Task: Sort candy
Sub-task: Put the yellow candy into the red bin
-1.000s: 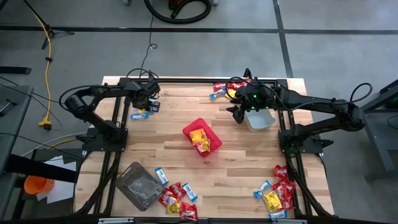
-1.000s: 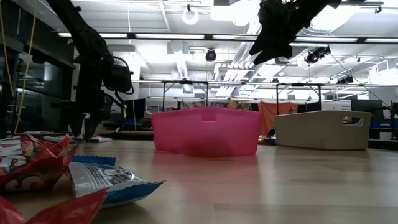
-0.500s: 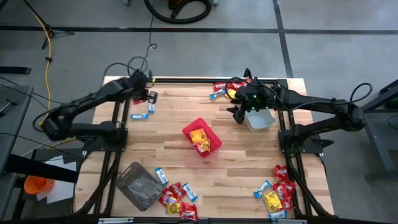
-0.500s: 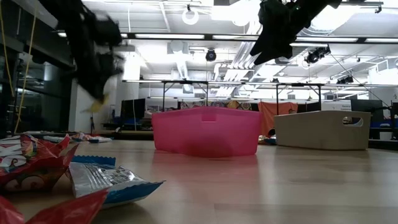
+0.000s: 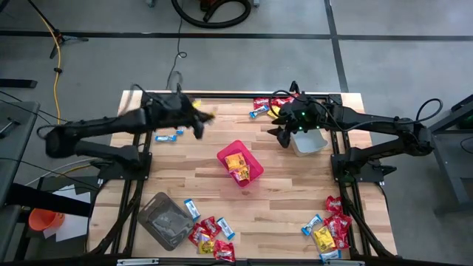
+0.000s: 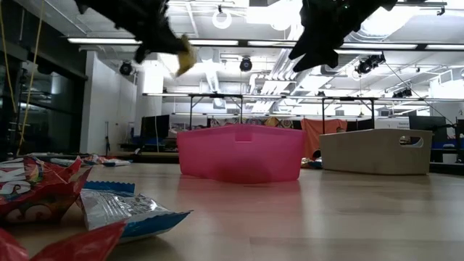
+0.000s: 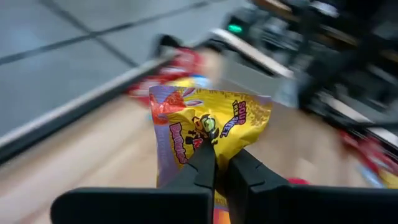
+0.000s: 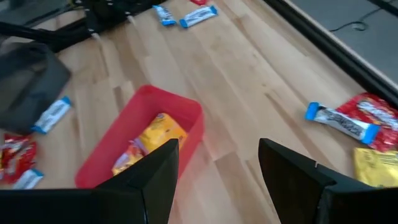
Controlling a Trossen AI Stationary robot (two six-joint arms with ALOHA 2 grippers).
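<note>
Left gripper [image 7: 216,163]: fingers pinched together on a yellow candy packet [image 7: 208,127], carried in the air above the table's far left part, short of the red bin [image 5: 240,163]. Right gripper [image 8: 217,168]: fingers spread wide, nothing between them, poised high beside the clear tub [image 5: 308,142]. Red bin: holds yellow packets. Loose candy: piles at the table's far edge, near right corner, and beside the grey tub [image 5: 164,219].
</note>
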